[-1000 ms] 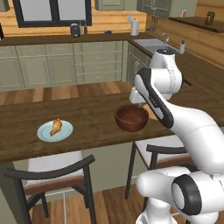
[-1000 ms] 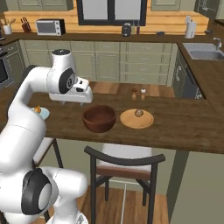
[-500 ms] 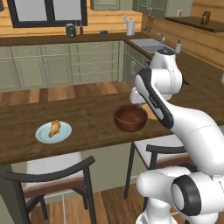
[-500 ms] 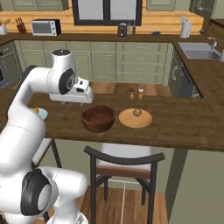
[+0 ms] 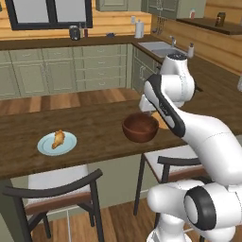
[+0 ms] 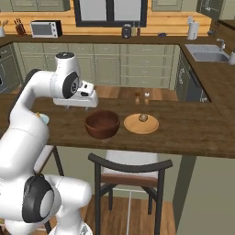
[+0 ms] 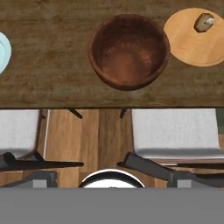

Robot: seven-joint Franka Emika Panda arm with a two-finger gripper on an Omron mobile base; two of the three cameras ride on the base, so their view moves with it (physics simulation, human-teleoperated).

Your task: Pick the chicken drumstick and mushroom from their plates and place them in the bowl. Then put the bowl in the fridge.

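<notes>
Comparing with a second ago, almost nothing on the counter has changed: the cabinets behind slid slightly sideways in both base views, which reads as the base nudging, not the things. The gripper (image 6: pixel 78 104) still hangs above the counter just left of the bowl (image 5: pixel 140 127), spread wide and holding nothing, so neither pick has begun. The bowl is empty and upright. The chicken drumstick (image 5: pixel 58 138) lies on the pale blue plate (image 5: pixel 68 144), well to the left, its long axis running diagonally from near-left to far-right; which end tapers is too small to tell. The mushroom (image 6: pixel 143 118) sits on the tan plate (image 6: pixel 133 126) just right of the bowl.
</notes>
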